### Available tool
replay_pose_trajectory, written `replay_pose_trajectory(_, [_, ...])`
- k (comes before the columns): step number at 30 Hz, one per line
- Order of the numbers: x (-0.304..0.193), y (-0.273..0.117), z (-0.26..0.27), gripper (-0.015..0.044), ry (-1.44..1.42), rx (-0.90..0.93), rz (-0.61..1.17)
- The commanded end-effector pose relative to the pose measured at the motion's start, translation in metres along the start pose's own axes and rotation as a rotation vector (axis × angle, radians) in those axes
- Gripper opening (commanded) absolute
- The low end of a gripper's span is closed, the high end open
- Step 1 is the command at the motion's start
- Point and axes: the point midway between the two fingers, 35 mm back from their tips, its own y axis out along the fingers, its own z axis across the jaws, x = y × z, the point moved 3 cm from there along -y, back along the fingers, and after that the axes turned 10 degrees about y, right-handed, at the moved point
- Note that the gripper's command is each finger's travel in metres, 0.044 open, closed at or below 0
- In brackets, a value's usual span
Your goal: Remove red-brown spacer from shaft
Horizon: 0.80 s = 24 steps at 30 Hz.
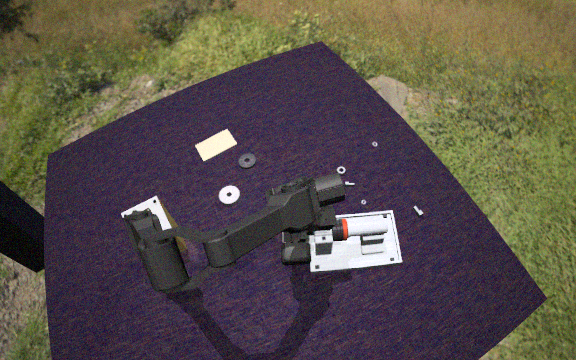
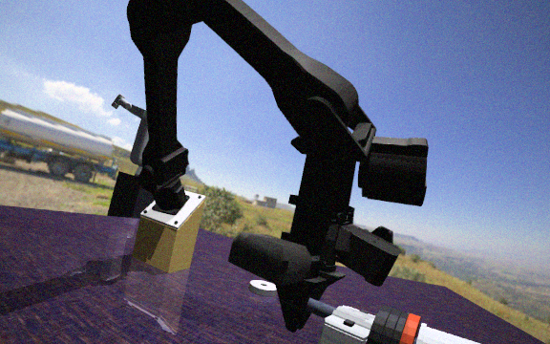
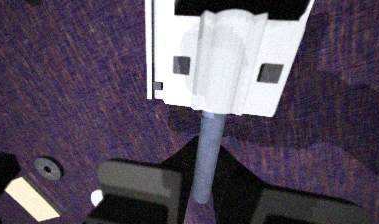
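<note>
My gripper (image 2: 296, 325) (image 3: 204, 140) is shut on the shaft (image 2: 321, 307) (image 3: 208, 150), a grey-blue rod, near its free end. The shaft runs into a small white bearing block (image 1: 324, 234) (image 2: 349, 321) (image 3: 220, 75). Beyond it sits a stack of black spacers (image 1: 337, 231) (image 2: 386, 325) (image 3: 240, 7). The red-brown spacer (image 1: 344, 229) (image 2: 411, 328), bright orange-red here, stands upright between the stack and the white cylindrical housing (image 1: 368, 226) (image 2: 442, 335). No gap shows beside it. The shaft inside the spacers is hidden.
A white base plate (image 1: 350, 261) lies under the assembly. A white disc (image 1: 229, 194) (image 2: 263, 287), a dark disc (image 1: 247, 160) (image 3: 48, 168) and a cream card (image 1: 216, 145) (image 3: 32, 199) lie on the table. Several small light parts lie behind the plate. A yellow block (image 2: 160, 248) stands under the arm's base.
</note>
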Motion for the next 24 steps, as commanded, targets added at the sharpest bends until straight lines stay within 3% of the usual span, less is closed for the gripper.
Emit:
replay_pose_trajectory(1, [-0.0019, -0.0001, -0.0008, 0.0000, 0.003, -0.001, 0.002])
replay_pose_trajectory(24, [-0.0046, -0.0001, -0.0013, 0.0000, 0.003, -0.001, 0.002])
